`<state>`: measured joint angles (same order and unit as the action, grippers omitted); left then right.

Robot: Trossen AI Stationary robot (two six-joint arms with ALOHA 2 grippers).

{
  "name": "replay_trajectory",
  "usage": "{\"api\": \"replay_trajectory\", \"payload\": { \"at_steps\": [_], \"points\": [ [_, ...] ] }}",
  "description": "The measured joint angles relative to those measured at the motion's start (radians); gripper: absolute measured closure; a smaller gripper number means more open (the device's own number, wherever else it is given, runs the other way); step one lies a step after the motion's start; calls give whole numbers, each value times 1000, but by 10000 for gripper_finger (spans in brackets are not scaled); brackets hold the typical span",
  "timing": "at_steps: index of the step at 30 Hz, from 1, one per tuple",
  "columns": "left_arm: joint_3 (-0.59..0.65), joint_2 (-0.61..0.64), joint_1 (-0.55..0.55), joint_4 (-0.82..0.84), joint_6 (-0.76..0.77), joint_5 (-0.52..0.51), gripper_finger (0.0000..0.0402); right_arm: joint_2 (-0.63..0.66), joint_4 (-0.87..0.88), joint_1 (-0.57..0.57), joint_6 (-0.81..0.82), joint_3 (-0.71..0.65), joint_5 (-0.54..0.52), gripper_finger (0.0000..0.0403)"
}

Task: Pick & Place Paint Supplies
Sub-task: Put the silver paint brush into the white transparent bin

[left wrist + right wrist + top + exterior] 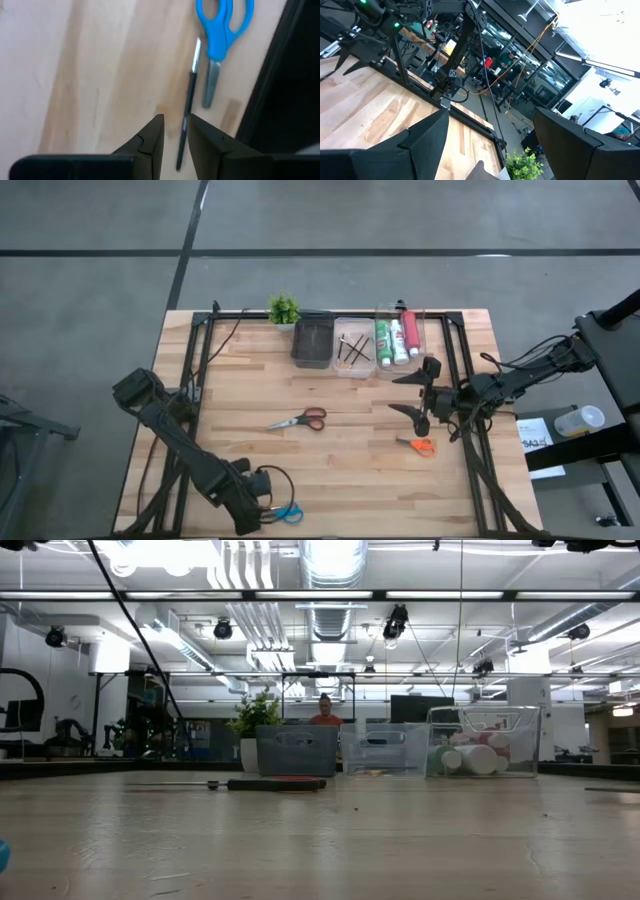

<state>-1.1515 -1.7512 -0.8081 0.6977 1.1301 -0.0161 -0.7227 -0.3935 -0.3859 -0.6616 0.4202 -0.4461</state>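
In the left wrist view a thin dark brush (188,102) lies flat on the wooden table (240,400), beside the blue-handled scissors (222,30). My left gripper (175,120) points down over the brush's handle end. It is open by a narrow gap, one finger on each side of the brush, which shows through the gap. In the high view this gripper (264,507) stands at the near edge, next to the blue scissors (290,515). My right gripper (412,393) hangs wide open above the table's right part. Red-handled scissors (300,420) and orange-handled scissors (420,445) lie flat.
Along the far edge stand a small green plant (284,310), a dark bin (312,342), a clear bin with brushes (355,352) and a clear bin with paint tubes (398,338). Dark frame rails (195,380) run down both sides of the table.
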Motion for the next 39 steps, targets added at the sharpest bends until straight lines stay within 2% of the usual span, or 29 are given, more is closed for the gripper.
{"api": "replay_trajectory", "payload": {
  "at_steps": [6, 11, 23, 39],
  "points": [
    [0, 0, 2, -25, -73, 17, 309, 0, 0, 0, 0, 0, 0, 115],
    [0, 0, 2, -98, -155, 75, 309, 0, 0, 0, 2, 0, 0, 115],
    [62, -14, -47, -190, -128, 91, 309, 0, 0, 0, 6, 0, 0, 115],
    [79, -27, -50, -186, -104, 117, 309, 0, 0, 0, 4, 0, 0, 115]
  ]
}}
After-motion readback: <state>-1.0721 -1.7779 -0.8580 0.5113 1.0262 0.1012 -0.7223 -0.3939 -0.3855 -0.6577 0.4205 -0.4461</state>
